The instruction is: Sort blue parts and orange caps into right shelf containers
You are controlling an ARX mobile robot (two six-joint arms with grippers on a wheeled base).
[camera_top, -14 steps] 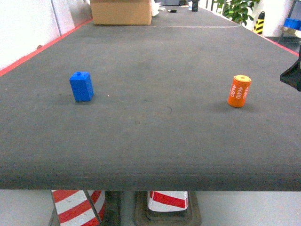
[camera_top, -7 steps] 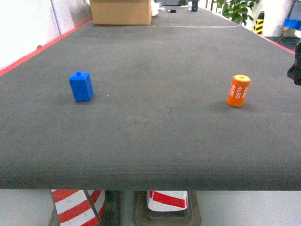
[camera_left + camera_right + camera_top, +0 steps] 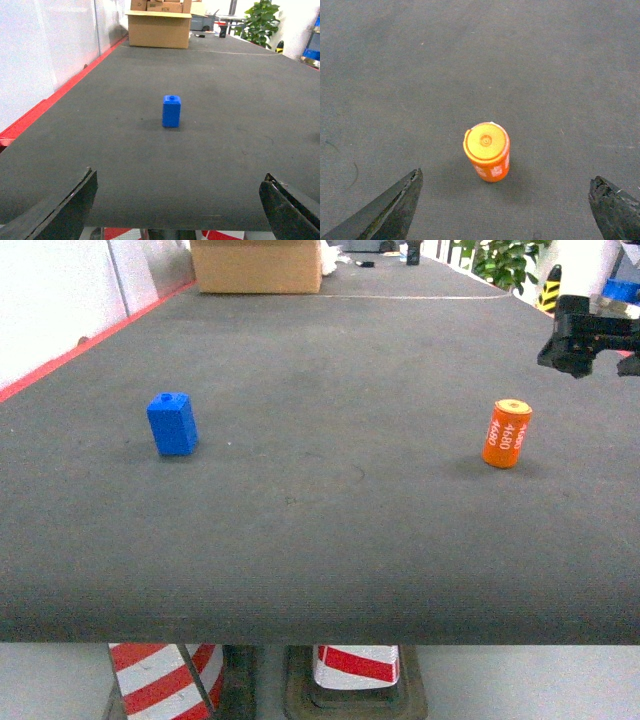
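A: What differs from a second ago?

B: My right tool (image 3: pixel 590 335) has moved. It was a dark shape at the right edge of the head view, level with the small orange cylinder with white "4680" print and pale yellow top (image 3: pixel 507 434). Now it hangs farther back, above and behind that cap, well apart from it. Cap and small bright-blue rectangular block with a nub on top (image 3: pixel 173 424) unmoved.

A: Tool states?

B: Right tool (image 3: pixel 510 210): fingers spread wide, empty; the cap (image 3: pixel 487 151) stands upright on the surface between them, seen from above, not touched. Left tool (image 3: pixel 180 210): also spread wide, empty, low at the near edge; the blue block (image 3: pixel 171 111) upright ahead of it, well apart.

A: Materials?

B: Dark grey surface (image 3: pixel 330 510), fine ribbed weave, matte, red strip along its left edge. Block smooth, hard-edged. Cap top has a raised rim and centre dimple. Brown cardboard box (image 3: pixel 258 265) at the far end. Red-and-white striped posts (image 3: pixel 160 675) below the near edge.
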